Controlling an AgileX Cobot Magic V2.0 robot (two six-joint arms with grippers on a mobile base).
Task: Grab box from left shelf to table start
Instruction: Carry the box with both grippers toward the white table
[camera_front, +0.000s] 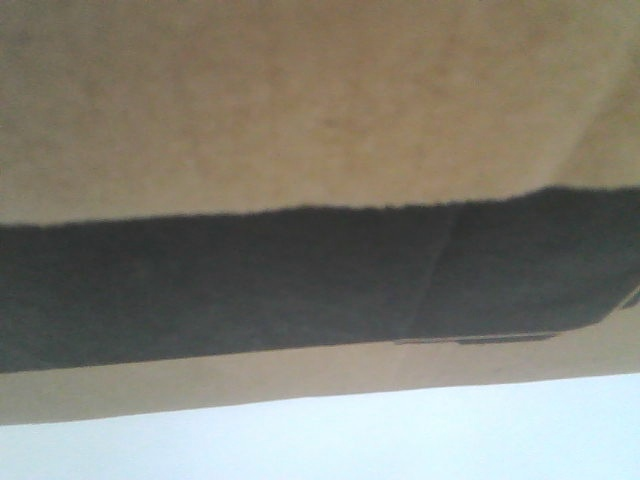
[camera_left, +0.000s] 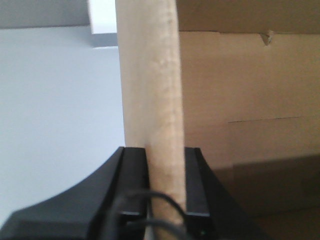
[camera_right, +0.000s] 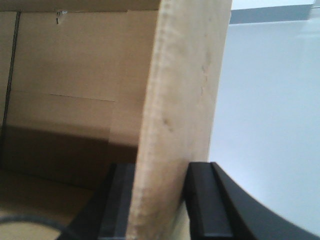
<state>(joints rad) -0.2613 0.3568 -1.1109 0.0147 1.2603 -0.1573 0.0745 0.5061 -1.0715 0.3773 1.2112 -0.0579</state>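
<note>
The box (camera_front: 300, 120), brown corrugated cardboard with a wide black printed band, fills the front view just above the white table (camera_front: 400, 445). My left gripper (camera_left: 164, 151) is shut on one upright cardboard wall of the box (camera_left: 150, 90); the box's inside lies to its right and the table (camera_left: 60, 100) to its left. On the opposite wall of the box (camera_right: 185, 90) my right gripper (camera_right: 160, 166) is shut too, with the table (camera_right: 270, 125) to its right. Black fingers (camera_left: 134, 175) (camera_right: 205, 200) press both faces of each wall. The left shelf is out of view.
A grey strip (camera_right: 270, 14) runs along the table's far edge in the right wrist view. In the left wrist view a grey band (camera_left: 45, 12) and a white block (camera_left: 102, 17) sit beyond the table.
</note>
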